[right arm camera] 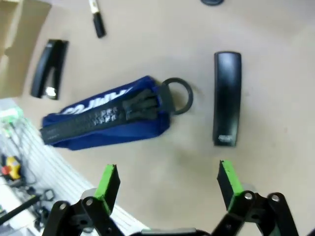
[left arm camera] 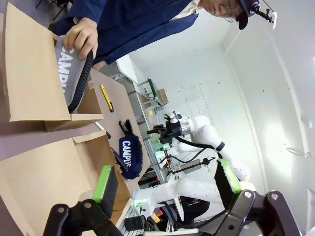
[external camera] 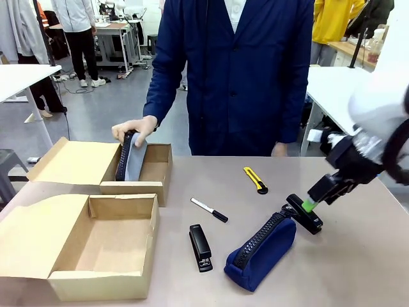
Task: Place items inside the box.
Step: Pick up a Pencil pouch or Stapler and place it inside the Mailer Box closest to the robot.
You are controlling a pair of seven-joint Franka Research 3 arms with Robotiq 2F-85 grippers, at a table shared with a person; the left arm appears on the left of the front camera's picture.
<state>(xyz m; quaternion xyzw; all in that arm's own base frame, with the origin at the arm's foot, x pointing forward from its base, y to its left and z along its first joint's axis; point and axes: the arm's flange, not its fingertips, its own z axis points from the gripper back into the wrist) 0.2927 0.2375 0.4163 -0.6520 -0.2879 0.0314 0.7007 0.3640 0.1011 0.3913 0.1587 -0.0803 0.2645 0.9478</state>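
Two cardboard boxes stand open on the desk [external camera: 358, 256]: the near box [external camera: 102, 284] at 8 o'clock from the desk's middle and the far box [external camera: 133, 188] at 10 o'clock, just behind it. There are two pouches. The navy pouch [external camera: 265, 249] lies zip-up on the desk at 5 o'clock, and the grey pouch [external camera: 133, 160] stands on end in the far box, gripped at its top by the person's hand [external camera: 135, 128]. There are two black staplers: the stapler [external camera: 200, 246] at 9 o'clock of the navy pouch, and the second stapler [external camera: 305, 214] at 1 o'clock of it, by its ring-pull end. One marker pen [external camera: 208, 209] lies at 12 o'clock of the first stapler. One yellow utility knife [external camera: 255, 180] lies at 12 o'clock of the navy pouch, nearer the person. The grey pouch's lower end is hidden by the box wall. In the right wrist view the navy pouch's lettering is blurred and the marker is cut by the top edge. The right hand [right arm camera: 168, 172] has its fingers wide apart with nothing between them. It sits low by the second stapler, which lies at 12 o'clock of one pad with bare desk between. The left hand [left arm camera: 165, 172] is also spread wide and empty, held high, short of the near box.
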